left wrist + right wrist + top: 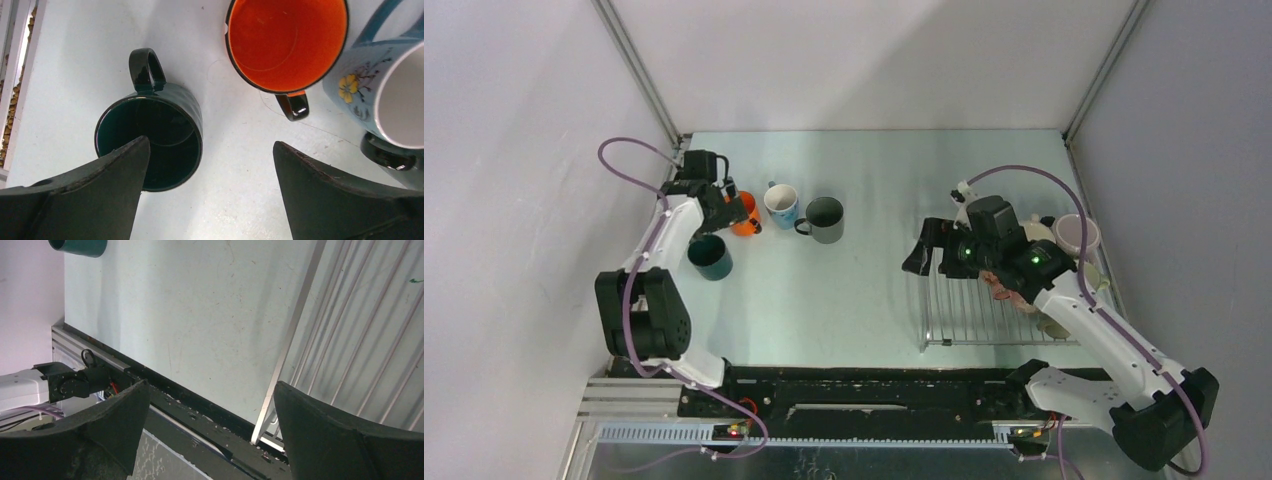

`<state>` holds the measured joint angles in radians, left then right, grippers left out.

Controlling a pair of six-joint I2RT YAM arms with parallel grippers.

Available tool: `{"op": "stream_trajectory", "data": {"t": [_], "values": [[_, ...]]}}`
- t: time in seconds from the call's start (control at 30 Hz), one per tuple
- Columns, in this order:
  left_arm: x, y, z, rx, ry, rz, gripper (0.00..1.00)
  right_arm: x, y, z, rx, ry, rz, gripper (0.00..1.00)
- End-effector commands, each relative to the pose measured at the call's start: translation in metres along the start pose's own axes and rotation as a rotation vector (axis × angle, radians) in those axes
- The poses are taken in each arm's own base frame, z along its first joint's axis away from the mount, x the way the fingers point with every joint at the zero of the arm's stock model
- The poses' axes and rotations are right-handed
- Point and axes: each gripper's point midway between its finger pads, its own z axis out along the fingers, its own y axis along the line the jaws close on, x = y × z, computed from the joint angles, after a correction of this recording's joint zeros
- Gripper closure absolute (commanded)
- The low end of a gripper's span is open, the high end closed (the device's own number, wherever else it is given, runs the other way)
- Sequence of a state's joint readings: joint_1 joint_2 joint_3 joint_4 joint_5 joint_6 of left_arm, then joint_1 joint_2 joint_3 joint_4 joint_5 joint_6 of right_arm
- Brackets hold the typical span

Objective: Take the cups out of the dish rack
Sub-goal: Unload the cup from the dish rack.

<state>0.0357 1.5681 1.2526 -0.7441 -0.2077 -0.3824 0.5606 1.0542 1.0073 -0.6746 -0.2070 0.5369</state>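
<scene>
My left gripper (725,216) is open and empty, hovering over the table between the dark teal mug (711,257) and the orange mug (746,212). In the left wrist view the gripper (210,146) has the teal mug (150,135) beside its left finger, with the orange mug (286,42) and a pale blue flowered mug (380,85) beyond. A grey mug (824,219) stands right of the blue one (781,204). My right gripper (931,260) is open and empty over the left rim of the dish rack (969,318). Its wrist view (210,386) shows the rack's bars (350,340). A lilac mug (1077,235) and a beige mug (1036,230) sit at the rack's far right; others are partly hidden by the arm.
The enclosure walls stand close on the left, back and right. The black base rail (864,385) runs along the near table edge and shows in the right wrist view (190,405). Bare table (864,290) lies between the unloaded mugs and the rack.
</scene>
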Motion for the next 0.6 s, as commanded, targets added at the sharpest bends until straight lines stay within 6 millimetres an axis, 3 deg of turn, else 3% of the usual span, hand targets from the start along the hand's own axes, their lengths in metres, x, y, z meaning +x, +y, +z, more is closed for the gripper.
{"op": "stream_trajectory", "data": {"t": [0.0,0.07,0.33,0.57], "values": [[-0.027,-0.006,-0.036,0.03,-0.129,0.009,0.0,-0.013,0.007,-0.017,0.005,-0.067,-0.008,0.0],[-0.032,-0.004,-0.047,0.035,-0.163,0.006,0.0,-0.013,0.005,-0.019,0.018,-0.074,0.002,0.0],[-0.027,-0.049,-0.099,0.163,-0.278,0.106,0.0,-0.023,-0.016,-0.032,0.119,-0.152,0.068,0.0],[0.008,-0.105,-0.147,0.386,-0.313,0.252,0.0,-0.041,-0.073,-0.042,0.358,-0.248,0.17,0.0]]}}
